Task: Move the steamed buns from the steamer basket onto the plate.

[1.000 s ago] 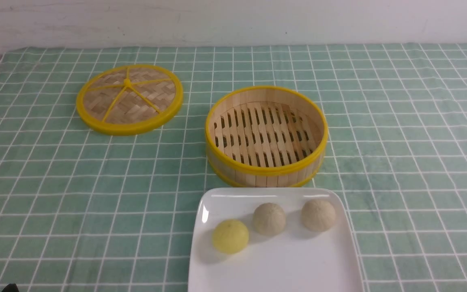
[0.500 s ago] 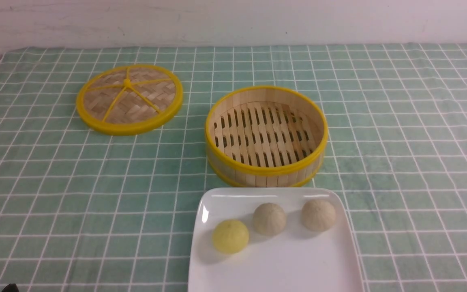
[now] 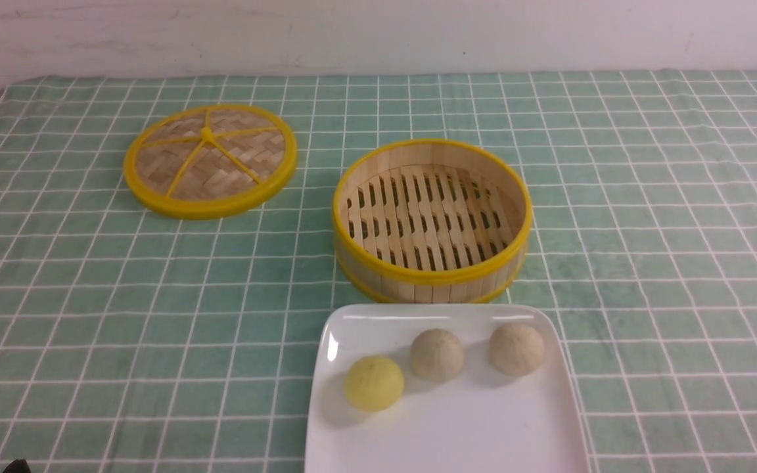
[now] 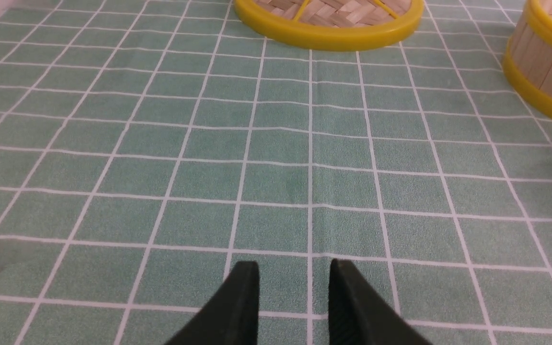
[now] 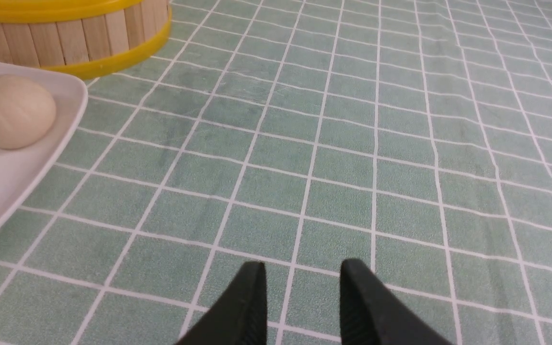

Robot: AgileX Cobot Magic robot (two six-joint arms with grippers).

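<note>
Both arms sit drawn back near the robot, low over the green checked surface point(image 3: 89, 295). The left gripper point(image 4: 294, 278) and the right gripper point(image 5: 303, 278) each show two dark fingers with a narrow gap, jaws slightly spread and pinching nothing, cloth visible between them.

All three steamed buns lie on the white plate point(image 3: 444, 440), which sits at 6 o'clock of the steamer basket point(image 3: 432, 220), its far edge just beside the basket's wall. The yellow bun point(image 3: 373, 383) is at 9 o'clock of the group, the middle beige bun point(image 3: 436, 355) close beside it, and the other beige bun point(image 3: 516, 348) at 3 o'clock, apart from the rest. Each beige bun is a ridged dome. The basket's slatted floor is bare.

The woven lid point(image 3: 209, 159) lies flat at 10 o'clock of the basket, well apart. Only the front view shows every bun. The right wrist view shows one beige bun and the plate's corner; the left wrist view shows the lid's rim and a piece of the basket wall.
</note>
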